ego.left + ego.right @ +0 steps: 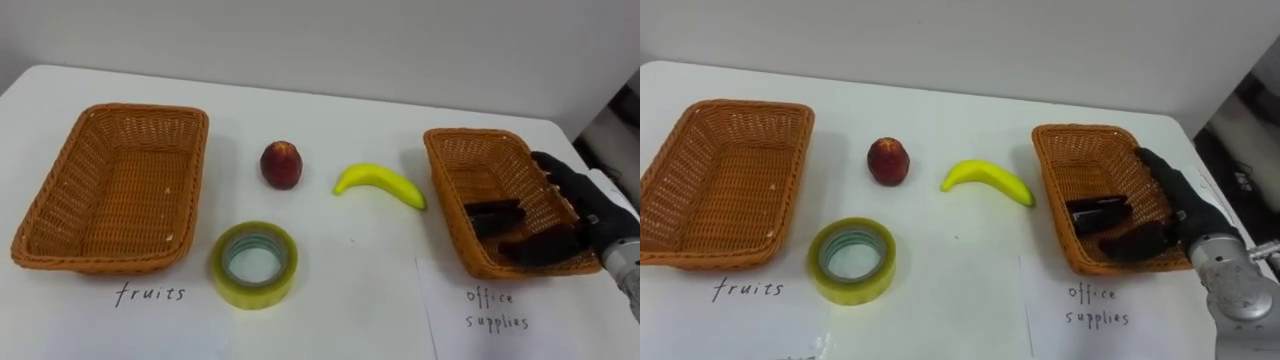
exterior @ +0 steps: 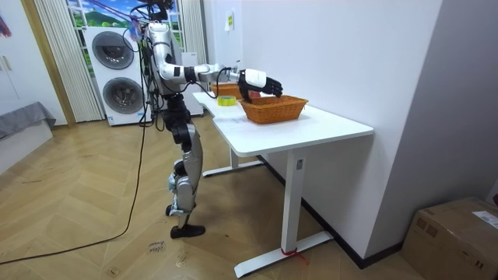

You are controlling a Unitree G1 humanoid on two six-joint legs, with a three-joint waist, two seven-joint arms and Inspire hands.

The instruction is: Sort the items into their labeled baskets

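Right hand (image 1: 1185, 210) is down inside the office supplies basket (image 1: 1080, 150), maybe over something dark, honestly can't tell if it's gripping. Tape (image 1: 851, 262), peach (image 1: 888, 161) and banana (image 1: 987, 181) sit on the table (image 1: 960, 260).

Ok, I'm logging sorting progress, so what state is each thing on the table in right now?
Fruits basket: upright, empty.
Office supplies basket: upright, right hand reaching inside; contents unclear.
Red fruit: loose on the table, unsorted.
Banana: lying on the table left of the office supplies basket, unsorted.
Tape roll: lying flat, hole up, unsorted.
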